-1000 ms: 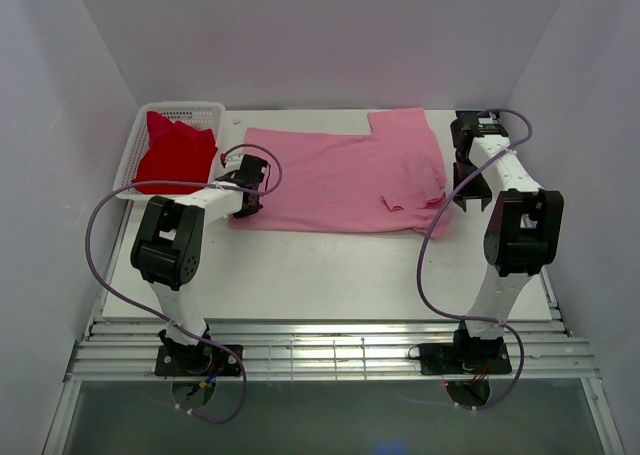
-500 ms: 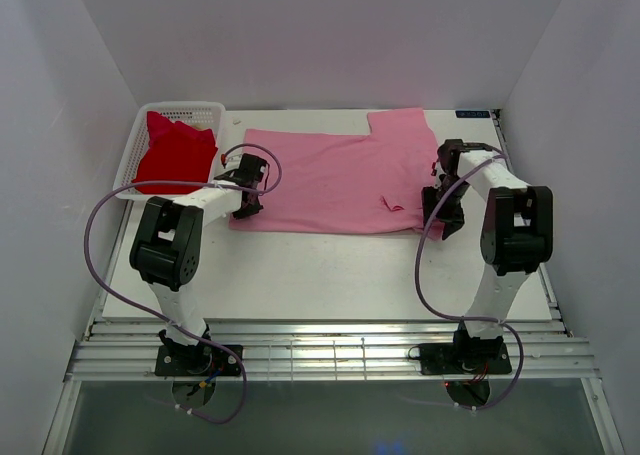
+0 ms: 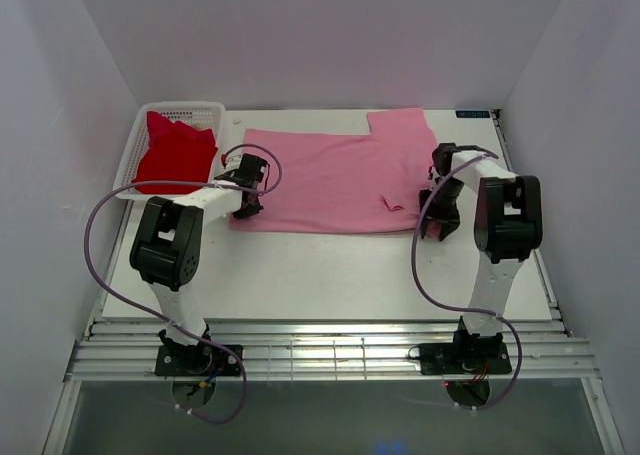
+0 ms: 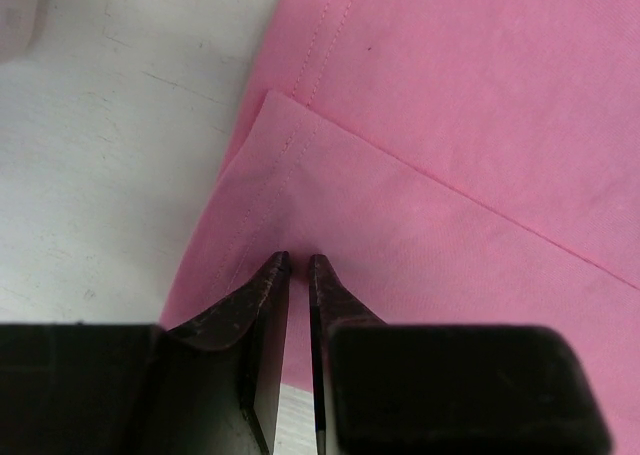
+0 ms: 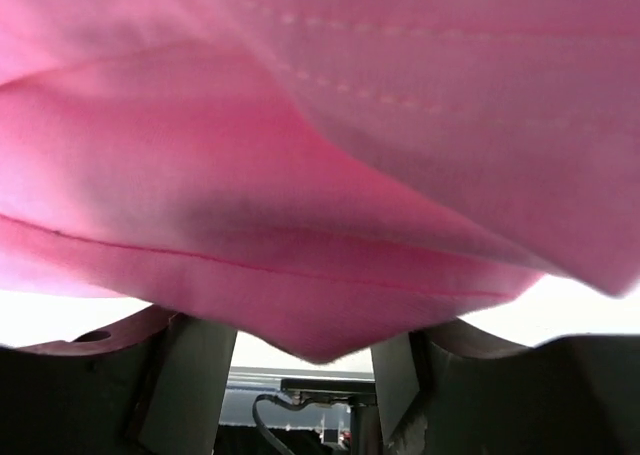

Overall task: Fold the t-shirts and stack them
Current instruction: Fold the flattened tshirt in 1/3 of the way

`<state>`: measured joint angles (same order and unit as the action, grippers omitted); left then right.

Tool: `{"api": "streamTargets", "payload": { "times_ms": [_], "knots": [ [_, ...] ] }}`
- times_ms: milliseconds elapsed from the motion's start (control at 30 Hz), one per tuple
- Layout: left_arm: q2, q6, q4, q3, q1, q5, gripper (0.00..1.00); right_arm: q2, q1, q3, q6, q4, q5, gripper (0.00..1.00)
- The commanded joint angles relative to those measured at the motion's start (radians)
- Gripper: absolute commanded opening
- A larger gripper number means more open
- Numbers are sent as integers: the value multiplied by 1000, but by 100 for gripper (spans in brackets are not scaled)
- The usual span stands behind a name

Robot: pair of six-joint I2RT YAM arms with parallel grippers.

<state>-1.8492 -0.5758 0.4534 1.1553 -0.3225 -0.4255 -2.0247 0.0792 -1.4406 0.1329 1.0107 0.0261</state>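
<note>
Lab robot cell: plain white enclosure walls [image 3: 300, 35].

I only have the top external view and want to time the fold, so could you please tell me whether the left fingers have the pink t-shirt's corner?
Observer: It doesn't look so. In the left wrist view the left fingers stand nearly together, tips above a doubled-over hem corner of the pink t-shirt, not pinching it.
Operator: Thank you. And the right side?
Observer: Its wrist view shows the right fingers wide apart, with a pink fold hanging between them, not clamped.
</note>
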Motion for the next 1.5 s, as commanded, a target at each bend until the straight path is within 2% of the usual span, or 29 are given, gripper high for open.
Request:
{"api": "streamTargets", "payload": {
  "times_ms": [0, 67, 100, 133, 167, 433, 600, 700, 733, 800, 833, 933, 1033, 1100, 1200, 1233, 1267, 1300, 1333, 1467],
  "knots": [
    [56, 1, 21, 24, 0, -5, 25, -20, -2, -47, 25, -38, -104, 56],
    [54, 1, 22, 23, 0, -6, 25, -34, -2, -69, 28, -46, -143, 41],
    [56, 1, 22, 23, 0, -9, 25, -40, -2, -76, 27, -44, -188, 29],
    [54, 1, 22, 18, 0, -10, 25, -48, -2, -84, 30, -43, -213, 12],
    [54, 1, 22, 17, 0, -12, 25, -49, -2, -102, 30, -38, -239, 8],
    [67, 2, 24, 3, 0, -19, 25, 17, -2, -201, 16, 29, -489, 8],
    [67, -1, 22, 1, 0, -13, 25, 73, -2, -185, 2, 55, -633, 8],
    [67, -2, 24, 0, -1, -7, 24, 84, -2, -136, 10, 35, -656, 17],
    [68, -4, 24, -2, 0, -7, 24, 80, -2, -123, 8, 45, -661, 25],
    [71, -4, 24, -6, 0, -6, 24, 77, -2, -113, 13, 49, -643, 34],
    [74, -6, 24, -8, 0, -6, 24, 78, -2, -110, 14, 48, -634, 42],
    [84, -10, 22, -11, 0, -2, 24, 99, 1, -116, 16, 58, -608, 53],
    [87, -18, 24, 3, -1, 7, 23, 138, 1, -139, 8, 55, -545, 54],
    [88, -30, 24, 17, -1, 16, 22, 162, 1, -152, -1, 28, -479, 54],
    [88, -41, 18, 53, -22, 42, 21, 161, 1, -167, -10, -9, -392, 46],
    [88, -42, 16, 75, -33, 47, 20, 152, 1, -172, -7, -14, -379, 33],
    [85, -44, 10, 84, -45, 50, 19, 141, 2, -179, -6, -15, -361, 25],
    [84, -44, -1, 92, -76, 53, 19, 115, 1, -190, -3, -14, -326, 13],
    [73, -45, -4, 101, -93, 56, 18, 98, 1, -196, -3, -9, -301, 8],
    [19, -71, -2, 136, -148, 94, 10, 31, 2, -189, 5, 3, -189, 8]
  ]
}}
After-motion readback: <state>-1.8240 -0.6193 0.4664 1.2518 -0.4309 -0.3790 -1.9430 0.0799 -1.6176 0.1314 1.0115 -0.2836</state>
